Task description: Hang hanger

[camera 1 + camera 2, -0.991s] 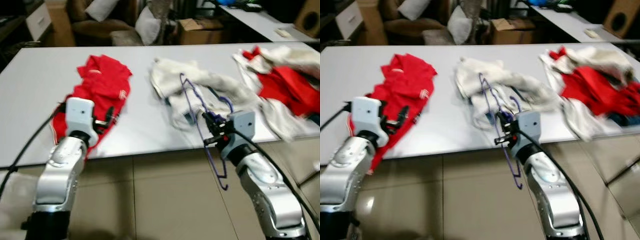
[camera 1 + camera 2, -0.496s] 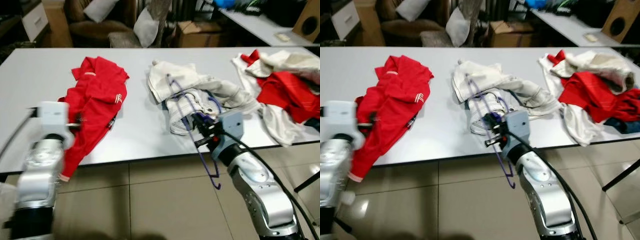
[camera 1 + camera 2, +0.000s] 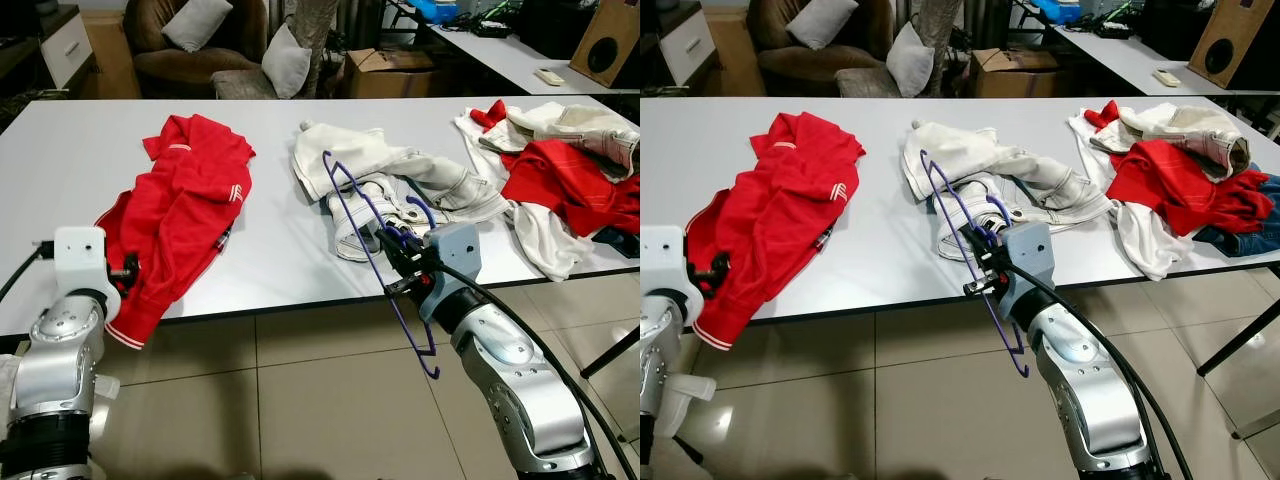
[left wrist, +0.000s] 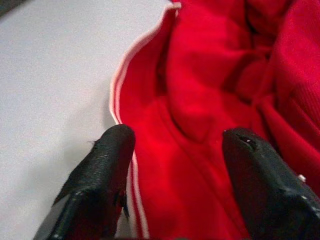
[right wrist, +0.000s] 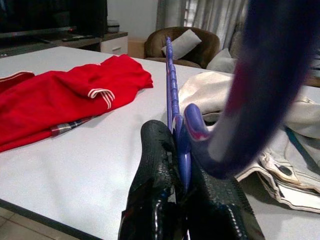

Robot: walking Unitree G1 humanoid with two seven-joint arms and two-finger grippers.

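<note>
Right gripper (image 3: 392, 262) pinches the thin purple plastic hanger (image 3: 372, 238) near its hook, fingers pressed together on it; hanger tilts over the near edge of the white rectangular table (image 3: 280, 260), lower end hanging below the tabletop. Crumpled cream garment (image 3: 385, 175) lies just behind. Left gripper (image 4: 175, 150) spread open at the hem of the red shirt (image 3: 185, 205).
</note>
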